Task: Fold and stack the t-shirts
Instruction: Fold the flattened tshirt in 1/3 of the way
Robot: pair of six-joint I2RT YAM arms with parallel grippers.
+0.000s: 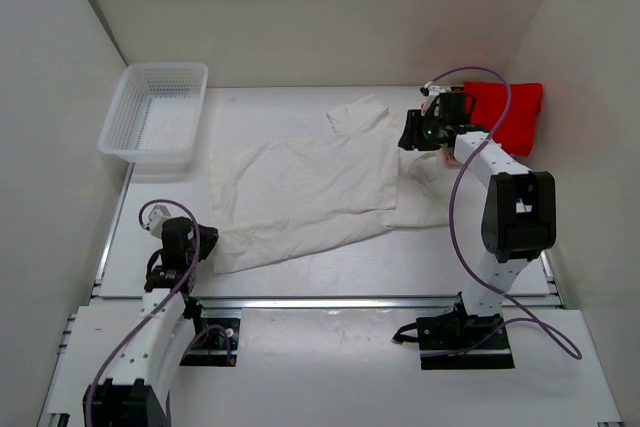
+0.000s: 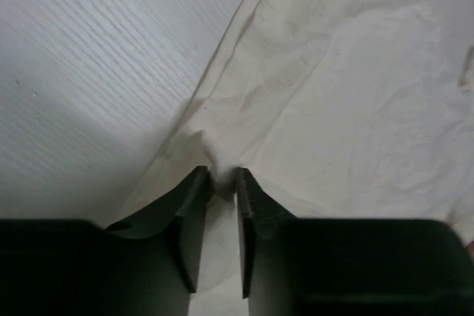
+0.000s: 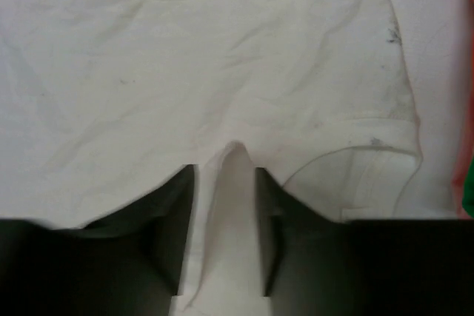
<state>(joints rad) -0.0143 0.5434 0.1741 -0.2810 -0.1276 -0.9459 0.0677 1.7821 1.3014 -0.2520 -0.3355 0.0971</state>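
Lying creased across the middle of the table (image 1: pixel 300 272), the white shirt (image 1: pixel 310 192) was spread mostly flat, with one sleeve poking toward the far wall. The left gripper (image 1: pixel 203 244) sat low at the shirt's near-left corner. In its wrist view the jaws stood at a narrow slit, with a small pucker of cloth gathered right at the fingertips (image 2: pixel 198 183). Whether that cloth was actually pinched or only lay in the gap, I could not tell.

The right gripper (image 1: pixel 413 139) was above the shirt's far-right edge. Its jaws stood a little apart, and a soft ridge of white cloth rose between them without looking squeezed. A curved ribbed hem lay just beside its right finger (image 3: pixel 270 205).

The red shirt (image 1: pixel 510 112) sat bunched in the far-right corner, just beyond the right gripper and apart from the white one. A sliver of red, with a bit of green under it, showed at the edge of the right wrist view.

The basket (image 1: pixel 165 66) stood at the far left, close to the shirt but not touching it.
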